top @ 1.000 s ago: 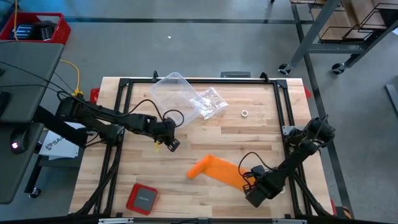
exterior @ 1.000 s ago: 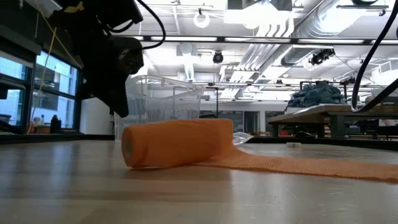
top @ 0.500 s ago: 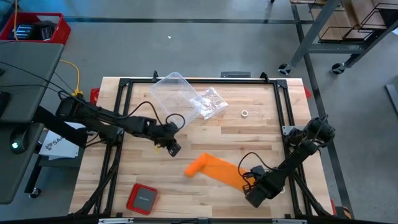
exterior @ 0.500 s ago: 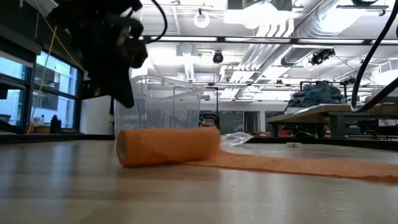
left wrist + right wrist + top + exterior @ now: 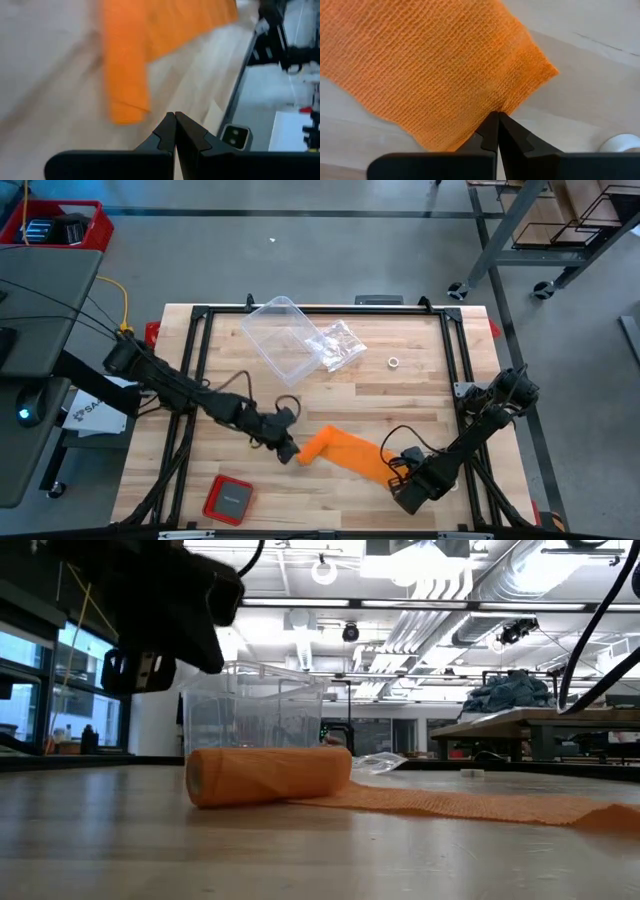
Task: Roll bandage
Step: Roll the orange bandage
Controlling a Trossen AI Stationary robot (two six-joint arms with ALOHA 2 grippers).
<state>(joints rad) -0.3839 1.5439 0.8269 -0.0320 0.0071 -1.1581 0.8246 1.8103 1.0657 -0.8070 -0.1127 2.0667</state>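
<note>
Pinning the bandage tail, the right tool pinches shut; the closed, empty left tool could shove the roll askew.

clear plastic bag, red case, small ring

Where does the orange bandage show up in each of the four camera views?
High view: bandage, lower middle of table.
Low view: rolled end left of center, tail trailing right.
Left wrist view: upper left, beyond left gripper.
Right wrist view: fills the top.
Shared landmark: the rolled end.
</note>
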